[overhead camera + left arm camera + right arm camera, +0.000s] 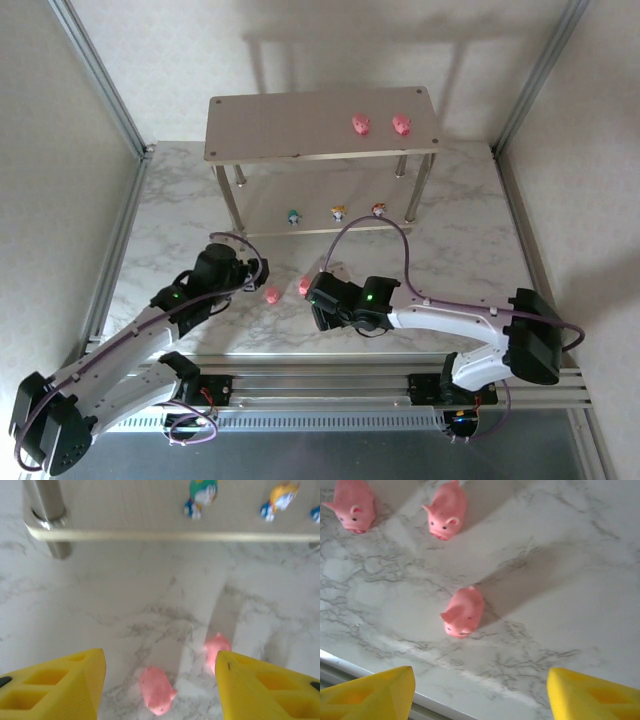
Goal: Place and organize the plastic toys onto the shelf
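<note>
The shelf stands at the back of the table. Two pink pig toys sit on its top board. Teal, yellow-orange and red figurines stand on its lower board. Two more pink pigs lie on the marble between the arms. My left gripper hangs open above the table, one pig lying between its fingers and another by the right finger. My right gripper is open, with one pig just ahead and two farther off.
A silver shelf leg stands at the left in the left wrist view. The table's near edge runs just under my right gripper. Metal frame posts and walls close in both sides.
</note>
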You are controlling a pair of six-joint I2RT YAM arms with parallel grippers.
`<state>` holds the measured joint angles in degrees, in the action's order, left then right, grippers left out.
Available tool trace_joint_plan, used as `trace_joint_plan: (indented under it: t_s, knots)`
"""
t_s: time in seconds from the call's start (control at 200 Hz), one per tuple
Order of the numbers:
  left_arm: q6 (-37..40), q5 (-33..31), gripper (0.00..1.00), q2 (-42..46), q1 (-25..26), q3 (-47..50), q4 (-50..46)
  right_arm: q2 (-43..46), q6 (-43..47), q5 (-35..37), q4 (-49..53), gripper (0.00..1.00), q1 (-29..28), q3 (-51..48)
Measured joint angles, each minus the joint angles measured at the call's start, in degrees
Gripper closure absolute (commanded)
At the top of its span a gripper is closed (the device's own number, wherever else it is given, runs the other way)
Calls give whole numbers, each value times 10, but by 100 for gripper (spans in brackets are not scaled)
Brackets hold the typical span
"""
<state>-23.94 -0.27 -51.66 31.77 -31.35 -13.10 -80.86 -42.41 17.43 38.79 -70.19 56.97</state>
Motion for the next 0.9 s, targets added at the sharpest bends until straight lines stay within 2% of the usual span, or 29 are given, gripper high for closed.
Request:
trace_joint_plan:
  t_s: [0.23, 0.405, 0.566, 0.901]
  knots:
    - [-75, -13, 38, -7, 70, 50, 21, 16, -28, -5, -23, 21, 7, -18]
    - [-132, -26, 38, -10, 109, 74, 32, 108, -25, -2, -22, 20, 53, -47]
    - [-174, -48, 38, -49, 144, 74, 34, 189, -9, 17, -21, 19, 85, -54]
    - [-207, -93, 38, -149, 159, 65, 32, 230, 30, 30, -22, 18, 110, -54]
